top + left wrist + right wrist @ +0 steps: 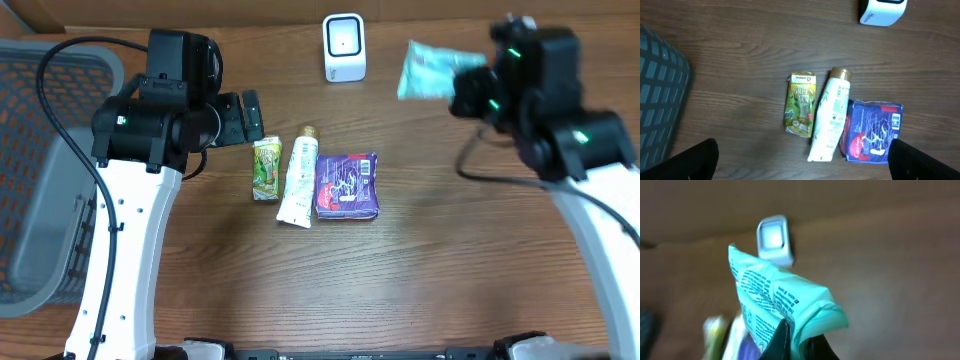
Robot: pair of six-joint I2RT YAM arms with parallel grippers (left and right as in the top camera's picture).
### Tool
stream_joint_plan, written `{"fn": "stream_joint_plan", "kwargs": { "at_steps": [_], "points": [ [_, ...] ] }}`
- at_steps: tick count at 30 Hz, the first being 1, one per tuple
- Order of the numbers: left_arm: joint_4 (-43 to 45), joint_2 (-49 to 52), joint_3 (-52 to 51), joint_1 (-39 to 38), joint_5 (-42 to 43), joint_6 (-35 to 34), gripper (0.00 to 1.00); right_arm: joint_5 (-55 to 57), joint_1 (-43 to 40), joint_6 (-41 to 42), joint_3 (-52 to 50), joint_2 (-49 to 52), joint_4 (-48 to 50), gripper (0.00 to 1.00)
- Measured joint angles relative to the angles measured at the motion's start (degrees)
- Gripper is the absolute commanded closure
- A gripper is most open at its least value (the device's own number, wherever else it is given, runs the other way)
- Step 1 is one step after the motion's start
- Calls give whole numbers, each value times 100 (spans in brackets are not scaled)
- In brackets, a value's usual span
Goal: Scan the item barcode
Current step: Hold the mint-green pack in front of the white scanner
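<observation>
Right gripper (pixel 465 88) clamped on teal packet (pixel 428 68), upper right of overhead frame, near scanner (pixel 345 47). Left gripper (pixel 250 113) wide open, empty. Best: turn barcode face square to scanner window, hold steady.

Scanner (pixel 344 47) behind sachet (pixel 266 168), tube (pixel 298 182), pack (pixel 347 186)

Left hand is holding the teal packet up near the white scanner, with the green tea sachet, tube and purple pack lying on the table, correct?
No: the right hand holds the teal packet, as the overhead view shows; the left hand hangs open and empty. The white scanner, green tea sachet, tube and purple pack are as stated.
</observation>
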Motion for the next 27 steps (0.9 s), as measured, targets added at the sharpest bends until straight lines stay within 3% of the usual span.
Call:
{"fn": "stream_joint_plan", "kwargs": {
  "at_steps": [4, 11, 14, 27],
  "points": [
    [0, 0, 0, 0, 0, 0, 1, 1633, 601, -400, 374, 802, 1104, 96],
    [-2, 2, 0, 0, 2, 0, 0, 3563, 1143, -2448, 389, 2420, 4039, 96],
    [-4, 2, 0, 0, 0, 0, 1, 3718, 1150, -3340, 389, 2870, 4929, 96],
    [2, 4, 0, 0, 2, 0, 0, 3185, 1156, -6787, 389, 4199, 6874, 96]
  ]
}}
